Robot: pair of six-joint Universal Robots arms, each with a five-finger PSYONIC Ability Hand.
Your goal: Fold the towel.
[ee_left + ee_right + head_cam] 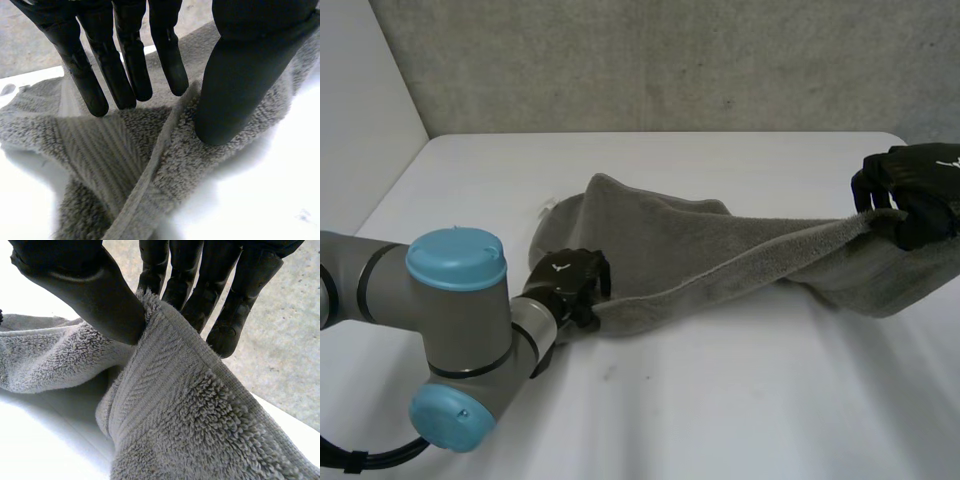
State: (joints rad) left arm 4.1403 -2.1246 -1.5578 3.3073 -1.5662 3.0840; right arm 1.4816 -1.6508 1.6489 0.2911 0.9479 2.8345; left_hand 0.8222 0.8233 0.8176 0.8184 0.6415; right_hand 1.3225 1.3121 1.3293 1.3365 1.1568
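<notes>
- The towel [720,250] lay on the table [740,400] with its long axis running side to side and its near edge stretched between both hands.
- The left hand [568,285] pinched that edge's left end, low by the table.
- The right hand [915,190] gripped the right end between thumb and fingers, held higher.
- Judged from this, the fold would carry the edge toward the far side.
</notes>
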